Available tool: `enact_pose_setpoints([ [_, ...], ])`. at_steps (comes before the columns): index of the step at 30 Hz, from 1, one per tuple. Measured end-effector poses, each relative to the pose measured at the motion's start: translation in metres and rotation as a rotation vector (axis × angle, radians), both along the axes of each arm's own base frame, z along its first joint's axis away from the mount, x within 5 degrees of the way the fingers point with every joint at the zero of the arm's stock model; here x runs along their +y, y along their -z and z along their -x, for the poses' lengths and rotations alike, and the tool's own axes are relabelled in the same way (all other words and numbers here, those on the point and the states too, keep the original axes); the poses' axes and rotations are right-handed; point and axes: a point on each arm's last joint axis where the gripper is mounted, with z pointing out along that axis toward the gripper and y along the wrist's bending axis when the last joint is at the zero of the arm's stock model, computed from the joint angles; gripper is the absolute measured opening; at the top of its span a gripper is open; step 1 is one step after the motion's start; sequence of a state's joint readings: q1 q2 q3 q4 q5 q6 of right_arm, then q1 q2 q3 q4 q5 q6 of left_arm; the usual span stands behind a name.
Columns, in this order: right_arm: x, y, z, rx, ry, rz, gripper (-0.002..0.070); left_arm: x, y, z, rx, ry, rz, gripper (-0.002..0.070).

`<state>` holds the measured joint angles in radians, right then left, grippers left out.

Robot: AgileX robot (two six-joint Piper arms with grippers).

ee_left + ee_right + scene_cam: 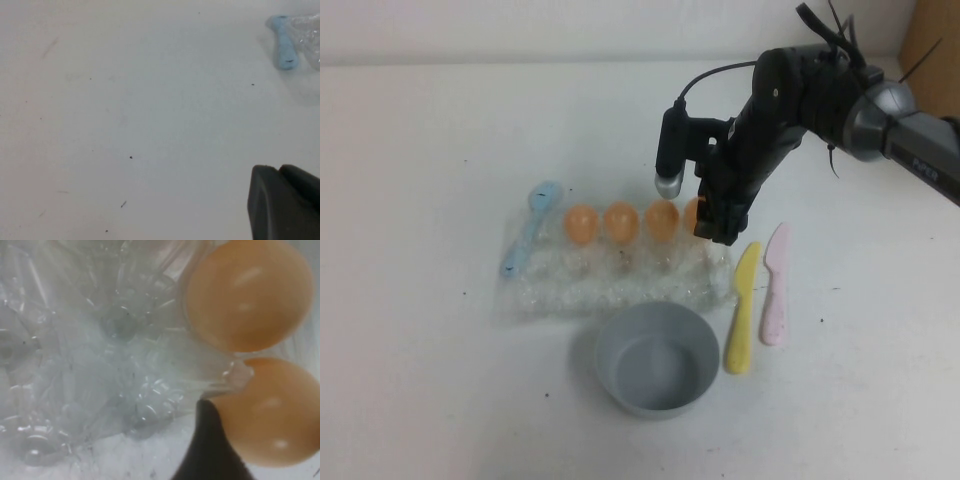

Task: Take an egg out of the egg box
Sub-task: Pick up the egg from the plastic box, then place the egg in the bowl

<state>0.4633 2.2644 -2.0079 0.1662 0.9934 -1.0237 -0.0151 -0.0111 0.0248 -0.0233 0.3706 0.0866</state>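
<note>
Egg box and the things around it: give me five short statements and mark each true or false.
1. Four eggs sit in the far row of the egg box. True.
2. The right gripper is at the rightmost egg. True.
3. The grey bowl holds an egg. False: nothing is in it.
4. The left gripper hovers over the egg box. False: it is over bare table, away from the tray.
5. A blue spoon lies at the box's left end. True.
</note>
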Motion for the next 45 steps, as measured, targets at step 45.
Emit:
enact_pose_setpoints([
  [45, 0.055, -0.034, 0.128, 0.252, -0.168, 0.111, 0.0333, 0.0, 0.0, 0.0, 0.0, 0.0, 0.0, -0.0005],
])
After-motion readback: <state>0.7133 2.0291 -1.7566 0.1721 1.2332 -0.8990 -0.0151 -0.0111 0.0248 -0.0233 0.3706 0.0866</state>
